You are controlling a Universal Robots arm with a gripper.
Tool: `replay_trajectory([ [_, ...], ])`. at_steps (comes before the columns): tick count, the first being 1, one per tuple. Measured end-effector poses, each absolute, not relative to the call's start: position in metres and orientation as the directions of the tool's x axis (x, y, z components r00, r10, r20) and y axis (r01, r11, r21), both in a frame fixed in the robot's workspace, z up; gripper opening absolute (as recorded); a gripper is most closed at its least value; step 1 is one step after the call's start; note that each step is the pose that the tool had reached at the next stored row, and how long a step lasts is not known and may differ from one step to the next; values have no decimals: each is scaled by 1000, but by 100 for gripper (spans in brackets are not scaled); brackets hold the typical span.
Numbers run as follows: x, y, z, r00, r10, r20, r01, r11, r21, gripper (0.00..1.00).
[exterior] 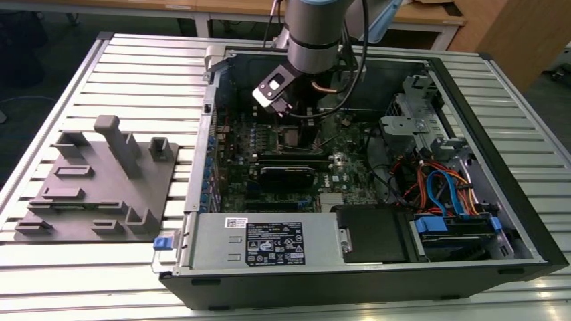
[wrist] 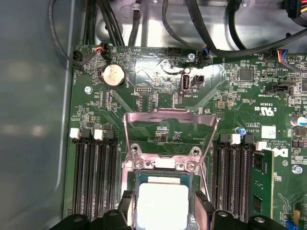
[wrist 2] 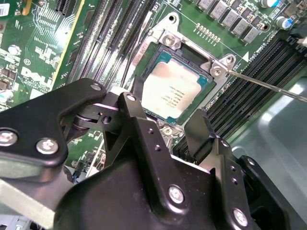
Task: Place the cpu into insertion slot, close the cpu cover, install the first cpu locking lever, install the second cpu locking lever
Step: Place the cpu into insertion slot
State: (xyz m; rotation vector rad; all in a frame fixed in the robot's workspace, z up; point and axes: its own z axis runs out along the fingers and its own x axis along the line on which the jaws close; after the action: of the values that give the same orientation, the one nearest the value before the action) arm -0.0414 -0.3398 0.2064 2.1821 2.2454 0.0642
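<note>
One cpu (wrist 2: 172, 91) lies flat in the slot (wrist 2: 169, 39), silvery top up and green edge showing all round, squared up with the slot's metal rim. The cover (wrist: 170, 116) is not down. In the first wrist view it stands raised on its hinge at the slot's far edge, and the green board (wrist: 144, 62) shows through its window. One thin lever (wrist 2: 268, 87) sticks out free from a corner of the slot, over the memory slots (wrist 2: 249, 81) on that side.

The gripper (wrist 2: 168, 112) hovers just over the cpu with its jaws apart, a little wider than the chip, and grips nothing. In the first wrist view one black finger (wrist: 125, 199) sits beside each of two opposite cpu edges, with a narrow gap showing. Whether the tips touch the slot's rim I cannot tell.

Banks of black memory slots flank the slot on two sides. Past the raised cover the board carries a coin cell (wrist: 113, 75), and black cables (wrist: 211, 43) run along the board's edge.

In the exterior view the arm (exterior: 314, 33) reaches down into the open case (exterior: 357, 291) near its far wall. A grey power supply (exterior: 259, 244) fills the case's near corner on the exterior view's left. The case lies on a slatted table (exterior: 143, 73), and a grey fixture (exterior: 98, 194) sits near the table's edge at the exterior view's left.
</note>
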Motion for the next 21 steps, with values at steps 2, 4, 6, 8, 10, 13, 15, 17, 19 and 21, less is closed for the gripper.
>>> replay_trajectory([
  [2, -41, -340, 207, -29, 999, 21, 999, 28, 36, 61],
  [4, -41, -340, 207, -29, 999, 21, 999, 28, 36, 61],
  [6, -41, -340, 207, -29, 999, 21, 999, 28, 36, 61],
  [8, -41, -340, 207, -29, 999, 21, 999, 28, 36, 61],
  [10, -41, -340, 207, -29, 999, 21, 999, 28, 36, 60],
  [13, -41, -340, 207, -29, 999, 21, 999, 28, 36, 47],
  [15, -41, -340, 207, -29, 999, 21, 999, 28, 36, 35],
  [17, -41, -340, 207, -29, 999, 21, 999, 28, 36, 29],
  [19, -41, -340, 207, -29, 999, 21, 999, 28, 36, 24],
  [21, -41, -340, 207, -29, 999, 21, 999, 28, 36, 12],
])
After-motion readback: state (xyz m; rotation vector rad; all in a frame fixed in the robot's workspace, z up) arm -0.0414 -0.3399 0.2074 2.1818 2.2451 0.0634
